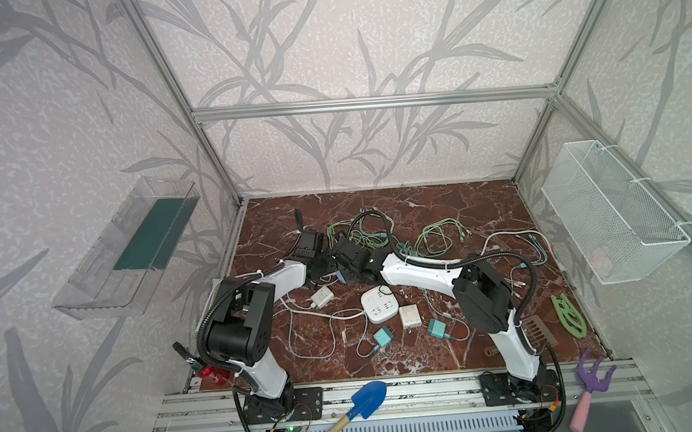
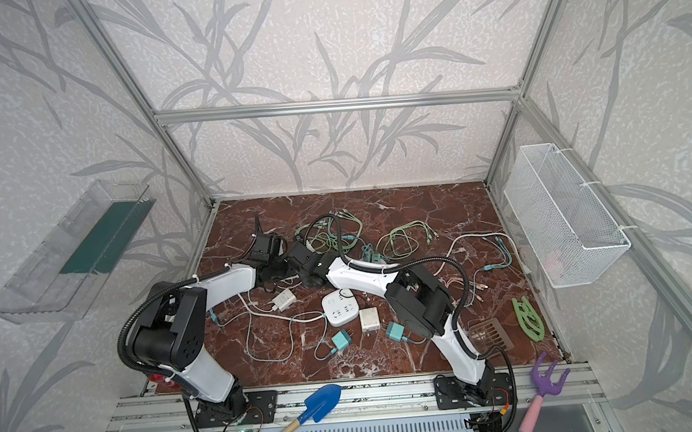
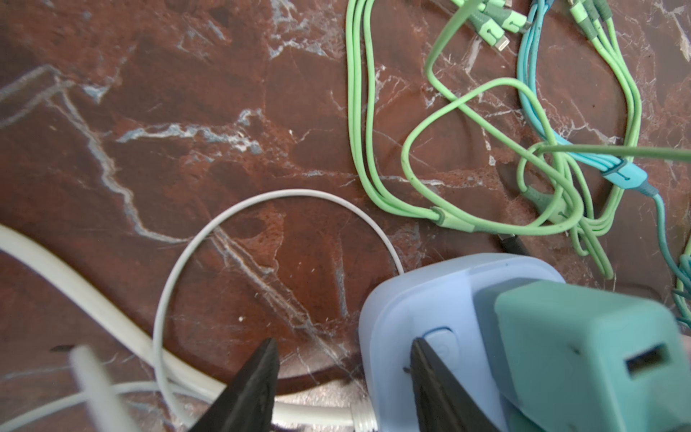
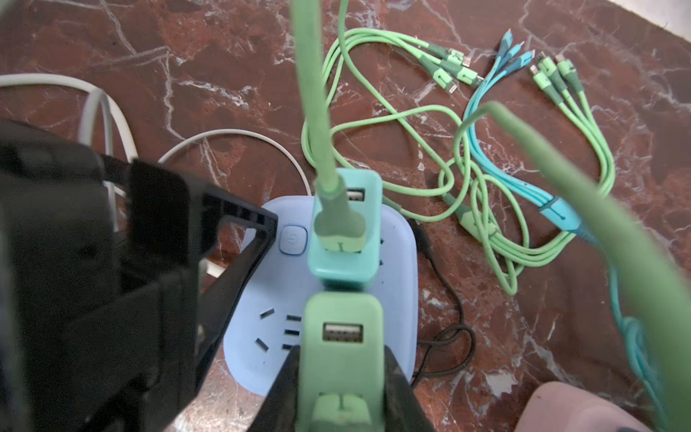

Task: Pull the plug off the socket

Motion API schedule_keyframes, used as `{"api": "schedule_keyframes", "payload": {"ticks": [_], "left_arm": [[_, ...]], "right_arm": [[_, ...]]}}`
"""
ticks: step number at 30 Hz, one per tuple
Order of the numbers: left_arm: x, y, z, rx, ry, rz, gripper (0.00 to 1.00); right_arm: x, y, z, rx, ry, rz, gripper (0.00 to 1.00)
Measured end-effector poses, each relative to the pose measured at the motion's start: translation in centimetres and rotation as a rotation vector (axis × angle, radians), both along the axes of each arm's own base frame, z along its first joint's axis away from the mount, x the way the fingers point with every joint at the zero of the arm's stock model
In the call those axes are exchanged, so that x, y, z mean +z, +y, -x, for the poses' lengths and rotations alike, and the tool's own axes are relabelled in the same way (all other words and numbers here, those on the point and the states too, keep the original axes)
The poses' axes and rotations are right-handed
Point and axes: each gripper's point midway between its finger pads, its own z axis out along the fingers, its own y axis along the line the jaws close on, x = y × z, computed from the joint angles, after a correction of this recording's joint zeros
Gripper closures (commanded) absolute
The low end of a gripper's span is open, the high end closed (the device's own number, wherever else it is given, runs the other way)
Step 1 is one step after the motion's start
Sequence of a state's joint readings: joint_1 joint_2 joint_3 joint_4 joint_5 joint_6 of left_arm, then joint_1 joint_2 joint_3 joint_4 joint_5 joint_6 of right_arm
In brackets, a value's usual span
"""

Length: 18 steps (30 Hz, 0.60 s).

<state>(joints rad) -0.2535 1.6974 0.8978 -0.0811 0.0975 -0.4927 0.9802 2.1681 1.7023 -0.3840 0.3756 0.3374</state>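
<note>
Right fingers clamped, left fingers apart

Lighting even and diffuse, shadows soft; both top views sharp, edges bowed by wide-angle lens; wrist views blur close foreground, notably green cable.

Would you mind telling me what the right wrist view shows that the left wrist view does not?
Only the right wrist view: the green plug clamped in the right gripper, and empty slots. Only the left wrist view: the ribbed collar where the thick white cord enters the blue power strip. Both: that strip, the teal plug, left gripper and green cables.
</note>
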Motion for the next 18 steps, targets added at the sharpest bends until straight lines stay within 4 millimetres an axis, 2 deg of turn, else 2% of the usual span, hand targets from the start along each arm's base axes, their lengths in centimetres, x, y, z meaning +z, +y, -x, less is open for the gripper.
{"api": "schedule_keyframes", "payload": {"ticks": [9, 18], "left_arm": [[0.07, 0.04, -0.30, 0.005, -0.003, -0.009, 0.43], [-0.05, -0.12, -0.39, 0.004, -0.004, -0.021, 0.43]], "right_arm": [[0.13, -0.02, -0.17, 0.027, -0.009, 0.048, 0.91], [0.25, -0.25, -0.37, 0.023, 0.051, 0.014, 0.92]]}}
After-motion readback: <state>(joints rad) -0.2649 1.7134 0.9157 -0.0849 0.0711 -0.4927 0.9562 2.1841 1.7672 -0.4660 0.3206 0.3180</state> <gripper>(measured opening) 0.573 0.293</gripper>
